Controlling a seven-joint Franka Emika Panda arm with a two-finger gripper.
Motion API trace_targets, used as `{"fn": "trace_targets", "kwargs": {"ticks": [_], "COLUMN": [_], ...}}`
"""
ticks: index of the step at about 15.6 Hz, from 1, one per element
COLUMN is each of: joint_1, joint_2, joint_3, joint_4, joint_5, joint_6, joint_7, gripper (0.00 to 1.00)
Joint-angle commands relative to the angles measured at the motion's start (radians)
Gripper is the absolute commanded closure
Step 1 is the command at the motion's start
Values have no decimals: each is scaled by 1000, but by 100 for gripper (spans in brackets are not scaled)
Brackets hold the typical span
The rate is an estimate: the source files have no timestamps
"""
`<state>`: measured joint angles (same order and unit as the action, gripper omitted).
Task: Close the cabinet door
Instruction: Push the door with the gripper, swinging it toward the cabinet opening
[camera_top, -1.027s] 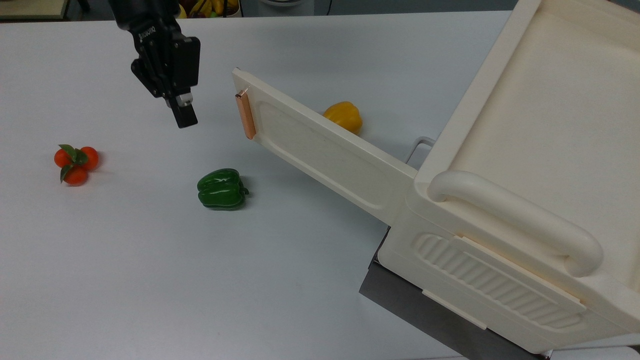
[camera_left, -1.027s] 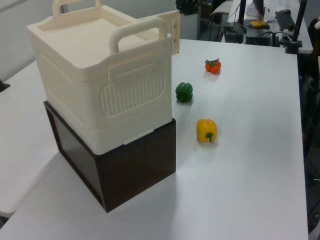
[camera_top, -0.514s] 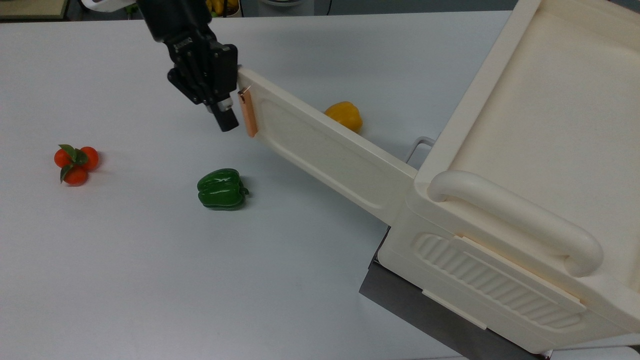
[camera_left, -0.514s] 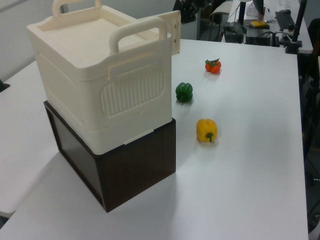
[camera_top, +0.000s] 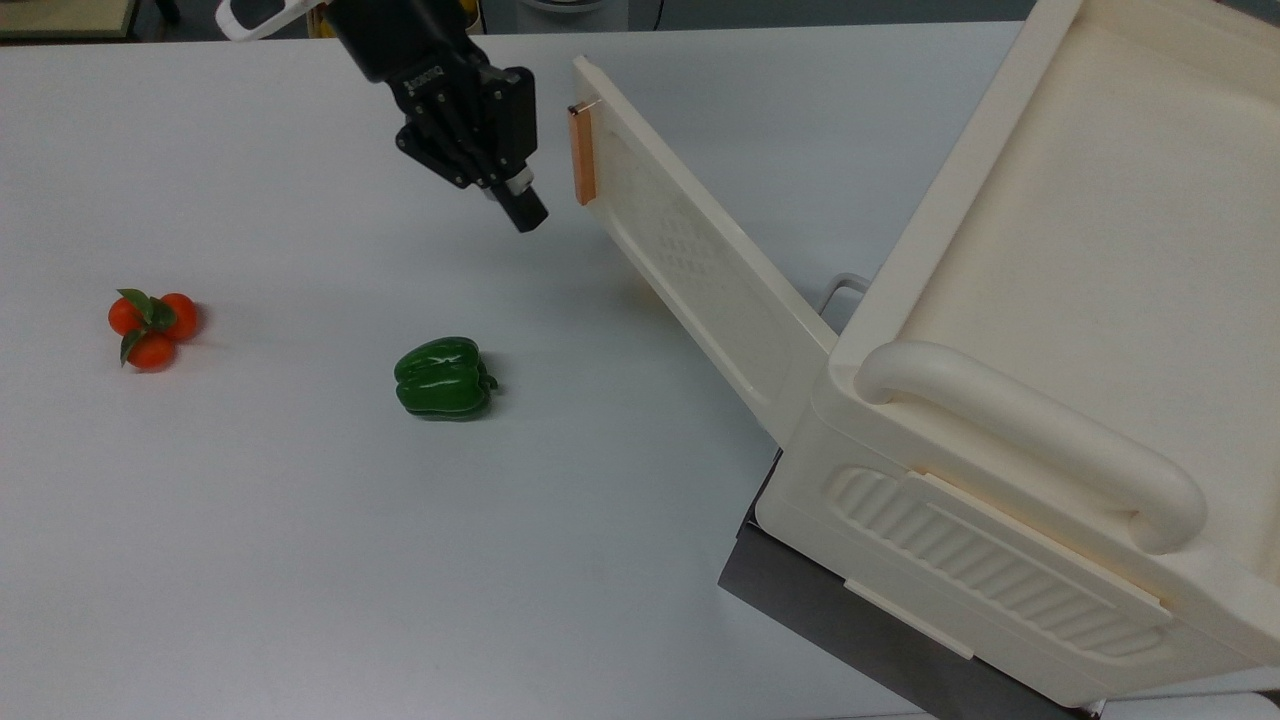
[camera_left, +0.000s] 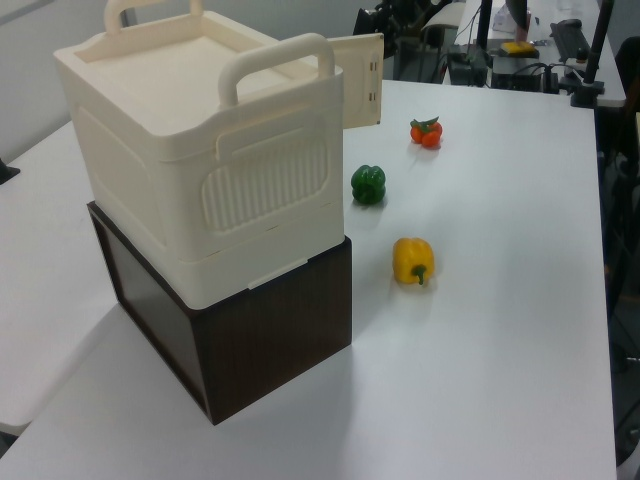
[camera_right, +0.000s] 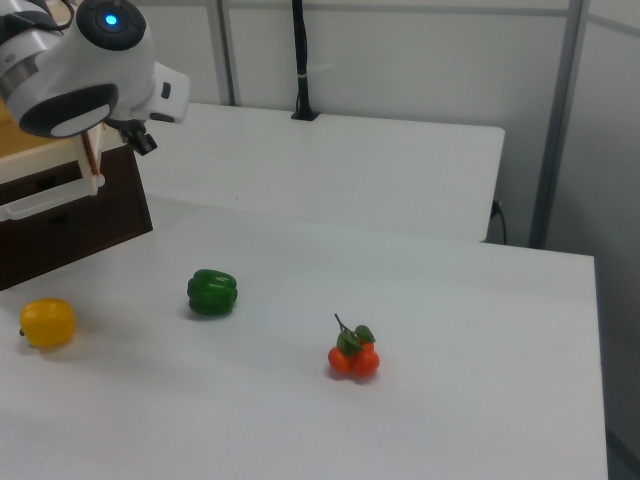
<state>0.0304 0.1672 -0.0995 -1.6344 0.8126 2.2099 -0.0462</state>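
Standing ajar at eleven o'clock from the cabinet (camera_top: 1050, 330), the cabinet door (camera_top: 700, 270) has the gripper (camera_top: 525, 212) just beside its copper handle (camera_top: 582, 155), seemingly to push; jaws are shut.

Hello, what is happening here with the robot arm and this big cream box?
A robot arm is working on shutting the cabinet door of the cream cabinet. The door is not shut: it stands out from the cabinet at an angle. The gripper hangs above the table just beside the door's copper handle, not holding anything. A green pepper, a yellow pepper and small tomatoes lie on the table.
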Motion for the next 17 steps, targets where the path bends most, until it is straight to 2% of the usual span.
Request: {"fn": "trace_targets", "kwargs": {"ticks": [1, 6, 12, 17], "joint_1": [8, 6, 8, 8], "joint_2": [-34, -37, -37, -34], "joint_3": [10, 86, 158, 242], "joint_4": [-12, -12, -12, -9], "joint_5": [-6, -47, -53, -69], "joint_6": [-88, -119, -122, -107], "joint_7": [11, 43, 66, 85], "gripper": [100, 100, 100, 100]}}
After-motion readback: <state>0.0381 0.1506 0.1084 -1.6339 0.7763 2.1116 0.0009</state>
